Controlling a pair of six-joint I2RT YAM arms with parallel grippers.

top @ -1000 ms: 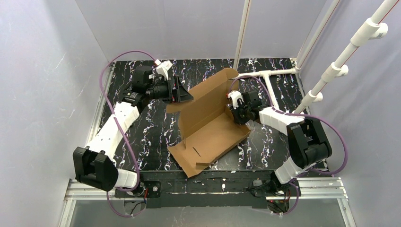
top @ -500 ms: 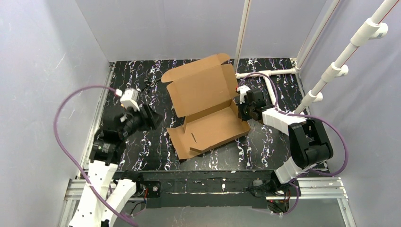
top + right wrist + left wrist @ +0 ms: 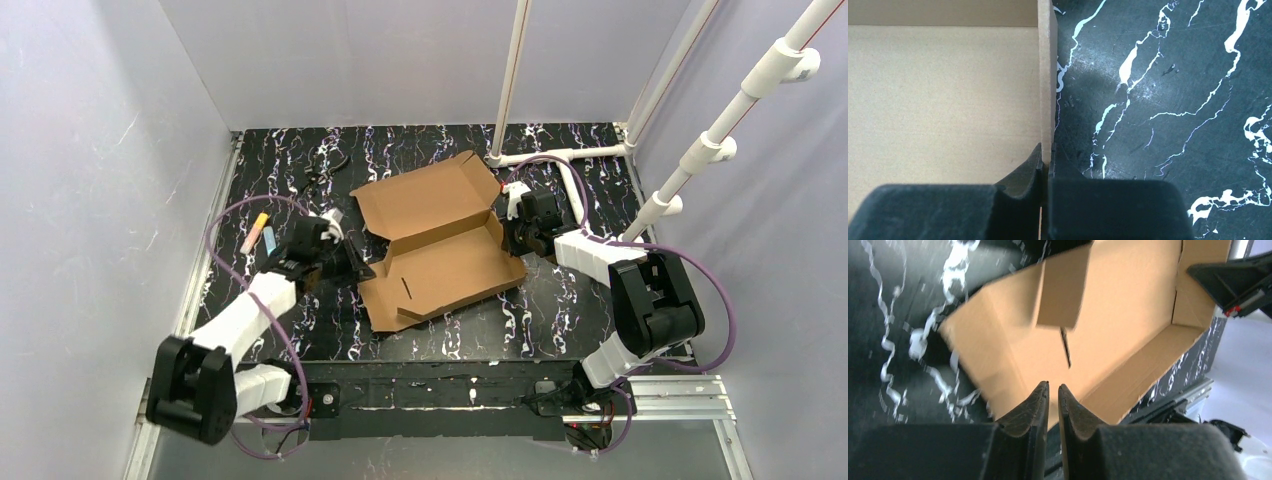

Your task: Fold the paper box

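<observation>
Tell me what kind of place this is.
Probably a lab robot test cell: plain walls box in a black marbled table, white pipe framing stands at the right, and the left arm and right arm work on a paper box.

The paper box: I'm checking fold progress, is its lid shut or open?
Open. The paper box has its lid laid back toward the far side, and its bare inside shows in all three views.
</observation>
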